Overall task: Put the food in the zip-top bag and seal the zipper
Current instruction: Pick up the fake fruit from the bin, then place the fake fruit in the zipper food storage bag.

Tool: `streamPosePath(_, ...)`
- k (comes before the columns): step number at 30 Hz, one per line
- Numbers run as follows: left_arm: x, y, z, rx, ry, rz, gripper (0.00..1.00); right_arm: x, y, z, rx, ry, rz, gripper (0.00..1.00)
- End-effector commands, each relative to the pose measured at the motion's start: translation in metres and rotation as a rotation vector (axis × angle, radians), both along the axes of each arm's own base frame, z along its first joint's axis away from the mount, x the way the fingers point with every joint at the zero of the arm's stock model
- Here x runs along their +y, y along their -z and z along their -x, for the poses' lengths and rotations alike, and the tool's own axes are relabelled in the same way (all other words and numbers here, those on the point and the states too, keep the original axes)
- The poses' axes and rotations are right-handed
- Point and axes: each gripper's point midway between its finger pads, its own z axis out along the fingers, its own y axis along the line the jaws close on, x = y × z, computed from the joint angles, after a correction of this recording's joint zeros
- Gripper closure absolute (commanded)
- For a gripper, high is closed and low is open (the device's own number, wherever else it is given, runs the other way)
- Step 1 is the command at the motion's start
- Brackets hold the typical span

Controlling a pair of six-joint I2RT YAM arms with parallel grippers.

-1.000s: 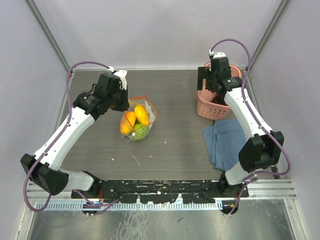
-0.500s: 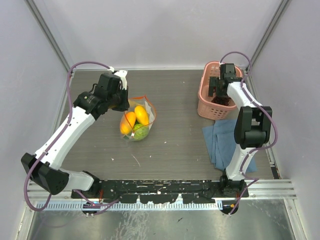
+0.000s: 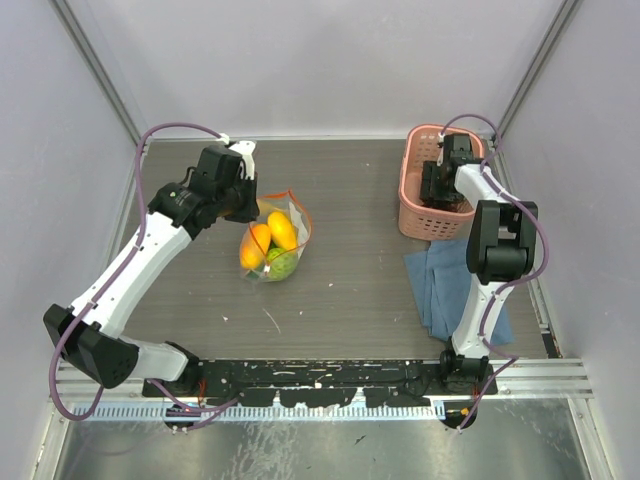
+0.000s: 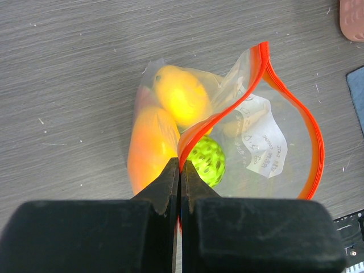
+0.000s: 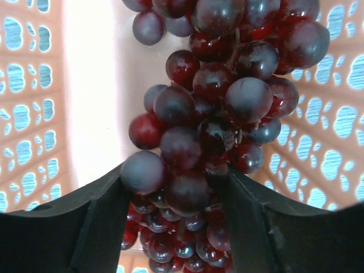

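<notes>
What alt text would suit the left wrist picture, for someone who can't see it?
The left gripper pinches the red-orange zipper of a clear zip-top bag on a grey table, and the bag's mouth gapes open. Inside lie two orange-yellow fruits and a green round fruit.

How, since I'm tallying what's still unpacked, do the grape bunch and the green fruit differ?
The grape bunch sits in the pink basket; the green fruit is already inside the zip-top bag. The grape bunch is a dark red-purple cluster of many berries; the green fruit is one bright, dimpled ball. Both are food for the bag.
</notes>
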Motion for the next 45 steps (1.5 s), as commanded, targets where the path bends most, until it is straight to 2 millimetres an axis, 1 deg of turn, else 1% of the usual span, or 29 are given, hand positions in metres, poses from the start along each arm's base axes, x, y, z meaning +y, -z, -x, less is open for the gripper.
streamPosePath(1, -0.003, -0.025, -0.007, -0.069, 0.005, 0.040, 1.00, 0.010, -0.040, -0.020, -0.123, -0.023, -0.047, 0.41)
streamPosePath(3, -0.003, -0.026, -0.006, -0.071, 0.005, 0.042, 1.00, 0.012, -0.044, -0.019, -0.125, -0.030, -0.061, 0.50)
streamPosePath(6, -0.003, -0.027, -0.006, -0.072, 0.006, 0.045, 1.00, 0.015, -0.052, -0.017, -0.137, -0.034, -0.076, 0.61)
streamPosePath(9, -0.004, -0.026, -0.006, -0.071, 0.006, 0.045, 1.00, 0.016, -0.064, -0.016, -0.162, -0.029, -0.078, 0.68)
streamPosePath(10, -0.004, -0.027, -0.006, -0.072, 0.007, 0.046, 1.00, 0.016, -0.070, -0.016, -0.174, -0.028, -0.078, 0.71)
streamPosePath(13, -0.003, -0.027, -0.006, -0.072, 0.005, 0.046, 1.00, 0.015, -0.088, -0.015, -0.213, -0.028, -0.076, 0.78)
streamPosePath(16, -0.004, -0.027, -0.006, -0.073, 0.005, 0.046, 1.00, 0.015, -0.108, -0.015, -0.253, -0.034, -0.074, 0.88)
streamPosePath(18, -0.004, -0.027, -0.006, -0.073, 0.007, 0.047, 1.00, 0.016, -0.122, -0.013, -0.284, -0.033, -0.071, 0.91)
streamPosePath(19, -0.004, -0.027, -0.006, -0.073, 0.007, 0.047, 1.00, 0.016, -0.127, -0.012, -0.297, -0.036, -0.072, 0.94)
streamPosePath(26, -0.004, -0.027, -0.006, -0.073, 0.008, 0.048, 1.00, 0.018, -0.167, -0.006, -0.396, -0.042, -0.078, 0.99)
streamPosePath(33, -0.004, -0.027, -0.005, -0.074, 0.009, 0.051, 1.00, 0.023, -0.218, 0.005, -0.536, -0.048, -0.098, 0.99)
streamPosePath(40, -0.005, -0.027, -0.005, -0.070, 0.013, 0.053, 1.00, 0.025, -0.273, 0.023, -0.693, -0.050, -0.106, 0.99)
streamPosePath(45, -0.007, -0.027, -0.005, -0.069, 0.019, 0.058, 1.00, 0.035, -0.310, 0.037, -0.782, -0.081, -0.141, 0.99)
